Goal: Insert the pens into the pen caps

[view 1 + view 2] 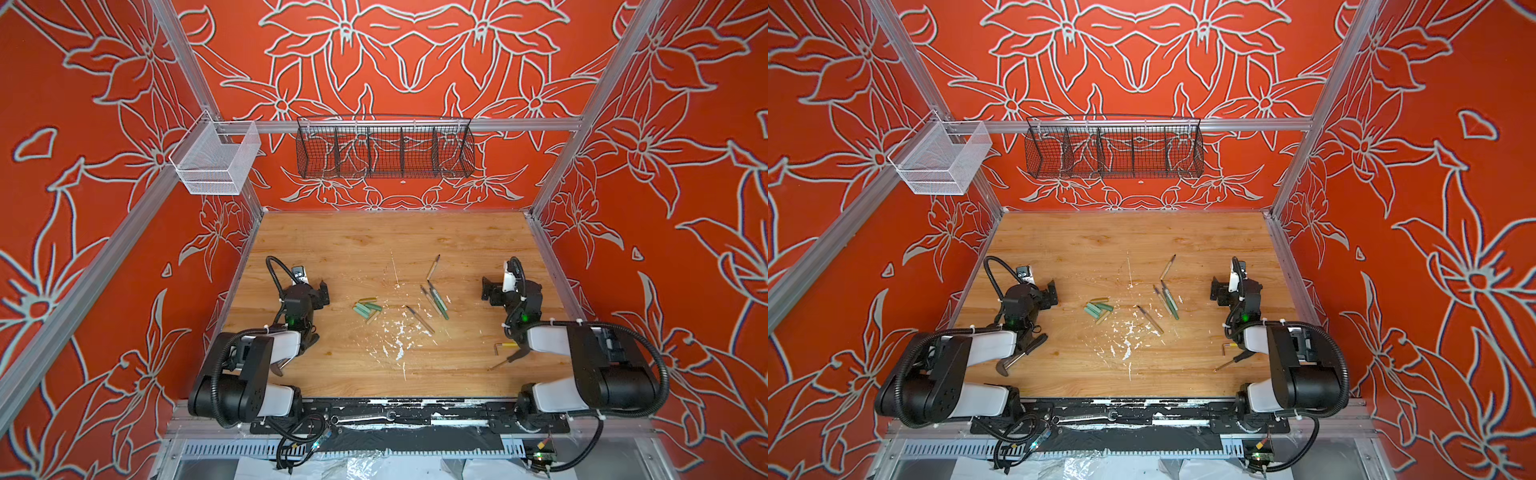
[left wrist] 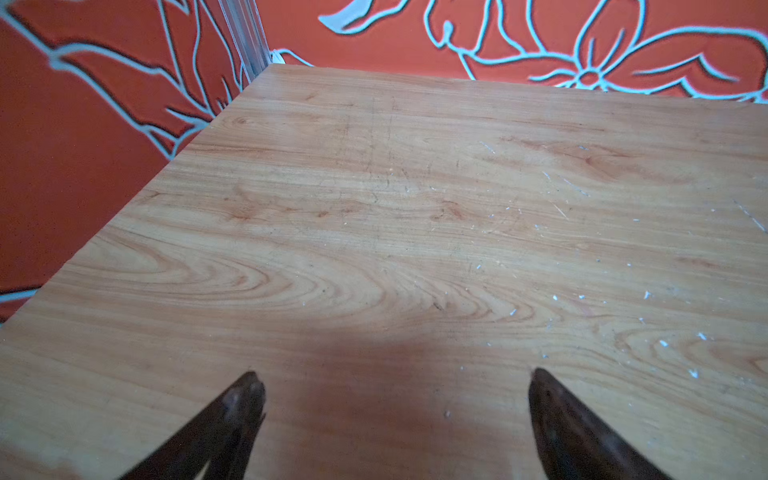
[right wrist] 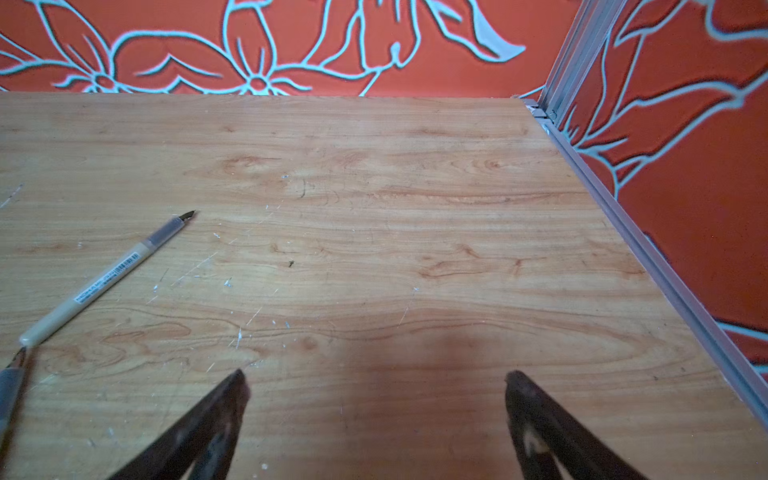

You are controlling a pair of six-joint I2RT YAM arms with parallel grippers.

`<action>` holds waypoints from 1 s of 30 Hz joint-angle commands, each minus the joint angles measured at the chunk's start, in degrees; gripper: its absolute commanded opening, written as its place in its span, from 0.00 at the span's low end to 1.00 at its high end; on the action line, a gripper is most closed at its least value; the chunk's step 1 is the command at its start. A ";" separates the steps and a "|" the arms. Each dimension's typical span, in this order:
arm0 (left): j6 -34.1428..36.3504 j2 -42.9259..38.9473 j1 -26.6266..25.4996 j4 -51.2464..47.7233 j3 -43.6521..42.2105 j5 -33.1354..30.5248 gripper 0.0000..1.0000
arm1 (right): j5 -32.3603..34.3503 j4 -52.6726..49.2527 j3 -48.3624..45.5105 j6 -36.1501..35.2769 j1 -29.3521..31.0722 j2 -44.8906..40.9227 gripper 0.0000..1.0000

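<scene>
Two wide-open pincers, nothing held

In a top view the caps (image 1: 367, 309) lie heaped just left of the frame's middle on the table (image 1: 374, 241), and the pens (image 1: 434, 299) lie spread just right of it. Our left pincer (image 2: 395, 382) and right pincer (image 3: 374, 378) hang at the sides, well apart from both. We think picking up one pen comes first: we should grab it mid-barrel, keep it level, and leave its dark tip free for a cap. A tan pen (image 3: 108, 278) has a label (image 3: 109, 279) with small black print, too blurry for us to read.
</scene>
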 commanded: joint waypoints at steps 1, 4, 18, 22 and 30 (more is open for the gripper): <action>0.61 0.16 0.42 1.29 0.01 0.48 0.97 | -0.90 1.18 -0.66 -0.15 -0.05 -0.36 0.97; 0.61 0.19 0.42 1.24 0.04 0.49 0.97 | -0.84 1.25 -0.66 -0.20 -0.05 -0.34 0.97; 0.61 0.23 0.36 1.12 0.19 0.57 0.97 | -1.24 1.07 -0.42 -0.38 -0.01 -0.28 0.97; 0.61 0.36 0.42 0.90 0.30 0.81 0.97 | -1.32 1.02 -0.40 -0.38 -0.01 -0.19 0.97; 1.96 -0.85 0.42 0.33 0.16 3.62 0.97 | -1.10 0.99 -0.40 -0.33 0.11 -0.28 0.97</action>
